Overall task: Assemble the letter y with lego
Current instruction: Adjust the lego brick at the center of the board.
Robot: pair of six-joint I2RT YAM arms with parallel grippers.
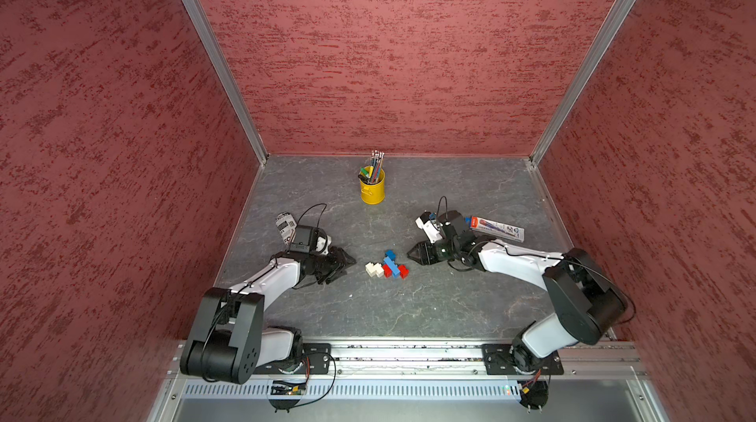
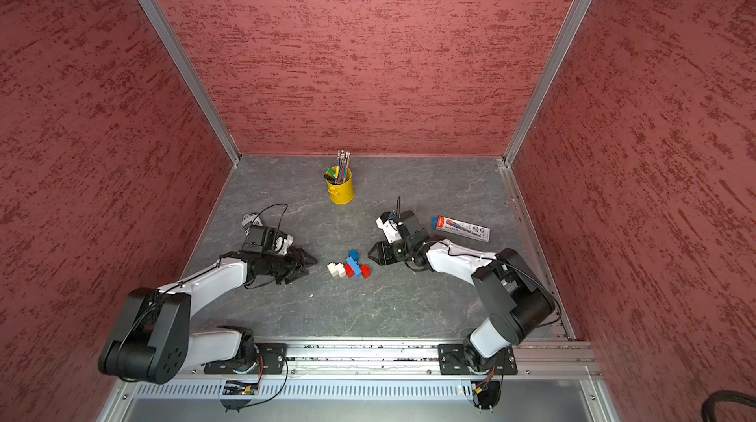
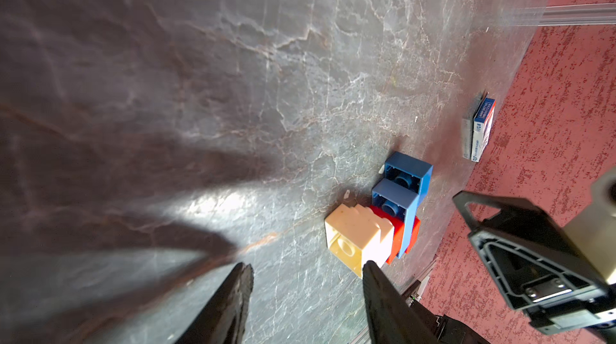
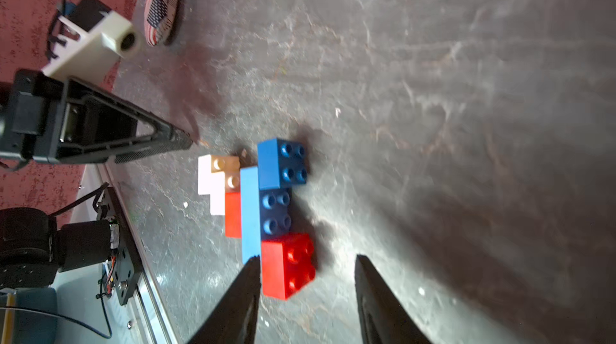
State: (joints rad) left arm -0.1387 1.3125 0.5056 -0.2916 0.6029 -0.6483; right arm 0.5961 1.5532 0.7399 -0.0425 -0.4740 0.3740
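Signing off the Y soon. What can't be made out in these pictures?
- letter y: too small in both top views to tell whether every brick is pressed home.
- far red brick: mostly behind the long blue brick in the left wrist view.
- printed object: partly behind the left wrist camera in a top view; cut by the edge in the right wrist view.
- pen box: print too small to read.

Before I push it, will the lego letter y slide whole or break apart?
Likely slides: hard plastic letter y lies flat on smooth table. Stepped white bricks overlap only partly, so that joint may pop. Hollow undersides suggest it's light, apt to pivot.
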